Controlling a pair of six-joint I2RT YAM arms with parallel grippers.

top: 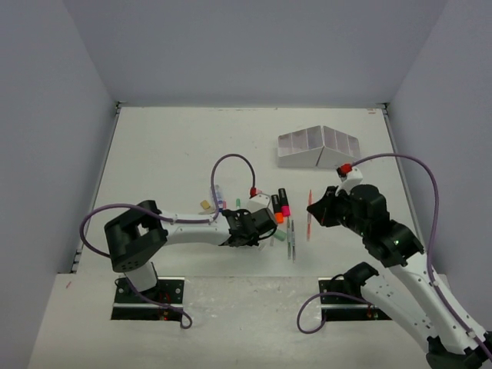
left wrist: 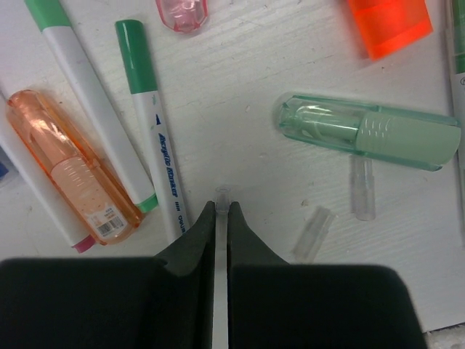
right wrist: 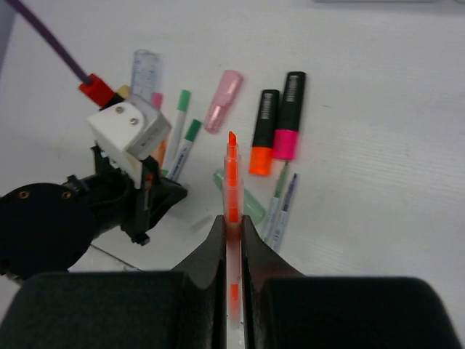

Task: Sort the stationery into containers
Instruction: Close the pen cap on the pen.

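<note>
- Right gripper (right wrist: 232, 222): jaws closed on an orange pen (right wrist: 231, 163), which is held crosswise to the fingers with its tip pointing ahead.
- White organizer (top: 300, 160): stands on the tabletop (top: 169, 154), farther from the bases than that pen and almost straight beyond it. The right arm is the nearer, so delivery looks like a forward reach.
- Left gripper (left wrist: 221, 212): jaws pinched together on a thin clear stick (left wrist: 223, 195), low beside a green-capped pen (left wrist: 149, 123), well apart from the organizer.
</note>
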